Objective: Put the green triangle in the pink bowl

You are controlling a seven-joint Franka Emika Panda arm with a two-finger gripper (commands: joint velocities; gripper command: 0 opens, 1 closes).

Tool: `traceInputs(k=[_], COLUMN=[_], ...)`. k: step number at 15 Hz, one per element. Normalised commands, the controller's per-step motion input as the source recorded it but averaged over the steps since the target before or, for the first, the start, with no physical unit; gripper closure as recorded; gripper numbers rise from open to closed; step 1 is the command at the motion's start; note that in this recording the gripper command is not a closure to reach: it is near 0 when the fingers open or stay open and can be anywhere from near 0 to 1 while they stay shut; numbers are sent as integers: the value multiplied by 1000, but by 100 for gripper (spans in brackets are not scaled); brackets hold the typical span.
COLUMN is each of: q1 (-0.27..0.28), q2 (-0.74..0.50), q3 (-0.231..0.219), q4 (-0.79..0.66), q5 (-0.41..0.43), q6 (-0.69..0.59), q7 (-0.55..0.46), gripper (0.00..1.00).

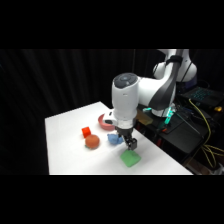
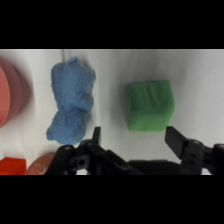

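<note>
I see the white table (image 1: 65,145) filling the lower left of the side view, with the white arm (image 1: 150,92) reaching over it from the upper right and coming down near the table's front edge. The pink bowl (image 1: 106,121) sits toward the back of the table, partly hidden behind the arm's wrist; in the wrist view I catch only its curved rim at the left edge. In front of it, to the left, an orange-red round block (image 1: 92,142) lies beside a smaller red block (image 1: 86,131), and the blue soft object lies between them and the gripper (image 1: 131,146). In the wrist view the blue soft object looks lumpy and elongated, resting on the table well apart from the bowl's rim. The green triangle (image 1: 130,159) lies on the table near the front edge, directly under the gripper, not in the bowl. From the wrist camera I see the gripper spread wide, its two black fingers (image 2: 176,140) standing either side of the green triangle without touching it, the block resting just beyond the fingertips.
</note>
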Motion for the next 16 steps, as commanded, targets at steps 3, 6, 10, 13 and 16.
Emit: traceInputs(k=[3, 6, 10, 13, 16], q1=[58, 65, 39, 12, -12], q2=[21, 134, 176, 108, 53], q3=[38, 48, 39, 28, 35], q4=[-42, 96, 160, 94, 6], q5=[-28, -18, 59, 138, 164], q6=[42, 52, 93, 121, 156], q7=[128, 72, 15, -35, -103], gripper=[0, 0, 0, 0, 0])
